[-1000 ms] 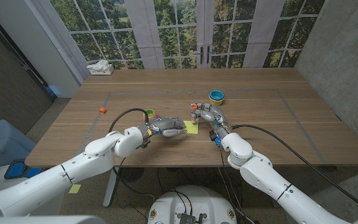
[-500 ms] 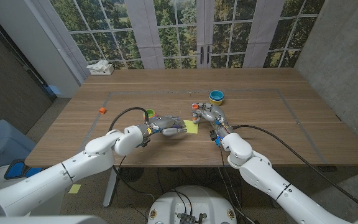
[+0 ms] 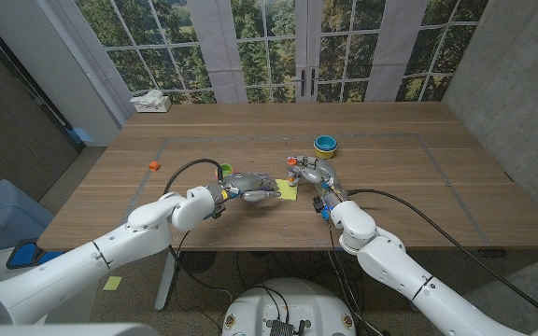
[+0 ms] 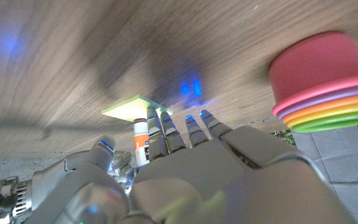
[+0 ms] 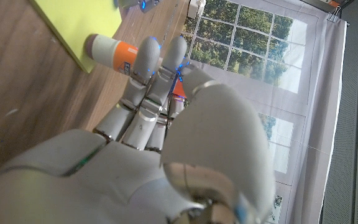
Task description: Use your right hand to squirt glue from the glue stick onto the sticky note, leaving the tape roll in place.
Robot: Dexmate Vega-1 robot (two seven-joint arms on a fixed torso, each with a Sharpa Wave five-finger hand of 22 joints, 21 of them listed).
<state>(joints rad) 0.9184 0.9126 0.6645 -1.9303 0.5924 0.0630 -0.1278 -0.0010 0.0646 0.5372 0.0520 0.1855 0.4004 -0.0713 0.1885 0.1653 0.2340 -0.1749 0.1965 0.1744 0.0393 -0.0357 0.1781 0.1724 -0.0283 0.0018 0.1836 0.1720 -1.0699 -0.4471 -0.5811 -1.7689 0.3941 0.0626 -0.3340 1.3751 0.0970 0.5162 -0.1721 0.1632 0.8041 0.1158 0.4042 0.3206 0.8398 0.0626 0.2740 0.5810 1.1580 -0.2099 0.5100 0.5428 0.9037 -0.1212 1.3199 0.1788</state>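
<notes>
The wooden worktop (image 3: 390, 187) carried everything. The right robot hand (image 3: 312, 173) gripped the glue stick (image 5: 110, 51) in curled fingers, its tip over the yellow sticky note (image 3: 288, 190). The left robot hand (image 3: 250, 190), fingers extended and empty, rested just beside the note. The blue tape roll (image 3: 325, 144) sat farther back.

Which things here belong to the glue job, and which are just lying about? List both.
Job: glue stick, in the right hand; sticky note; tape roll, to stay put.
Lying about: stacked cups; orange block; white bundle.
</notes>
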